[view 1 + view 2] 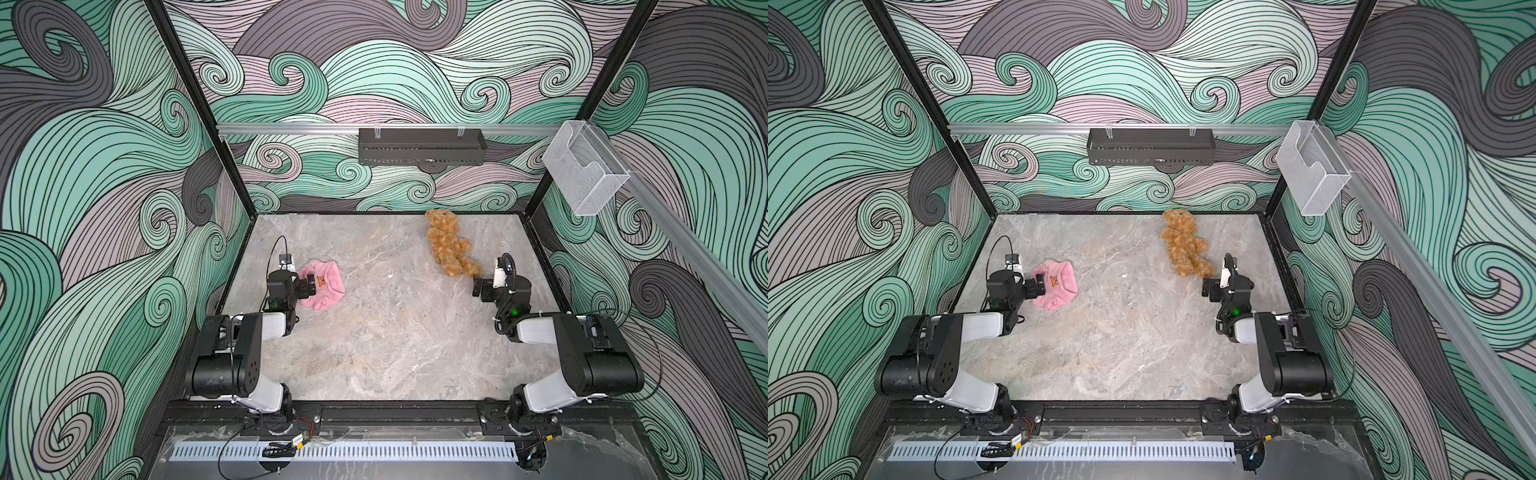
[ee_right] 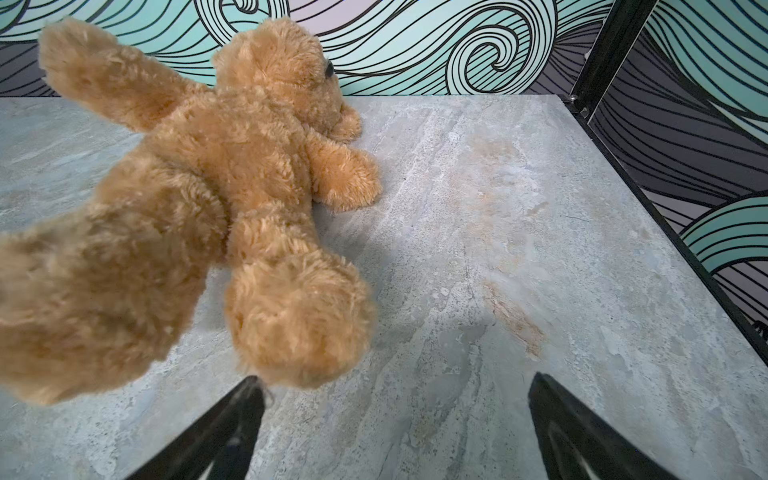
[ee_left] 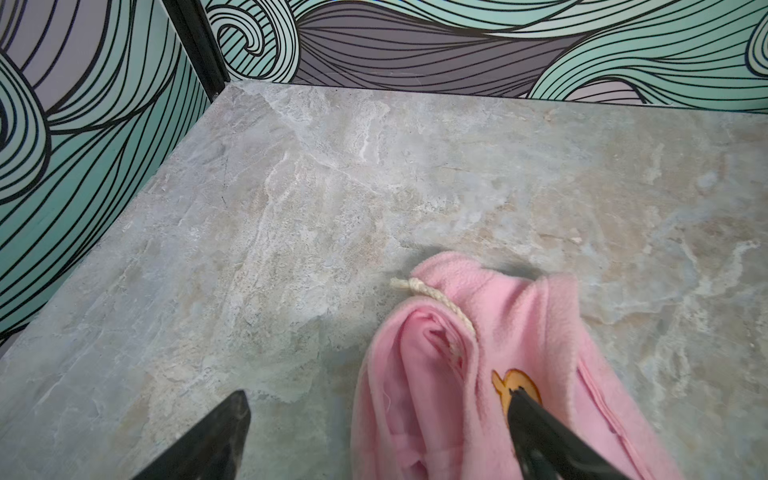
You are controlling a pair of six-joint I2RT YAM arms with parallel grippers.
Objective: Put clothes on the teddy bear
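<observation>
Both top views overhead, sharing table, wrist views close

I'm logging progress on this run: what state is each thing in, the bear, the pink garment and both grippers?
teddy bear: undressed, lying on the table
pink garment: crumpled on the table, apart from the bear
left gripper: open, over the garment's edge, nothing gripped
right gripper: open, empty, close to the bear's foot
</observation>
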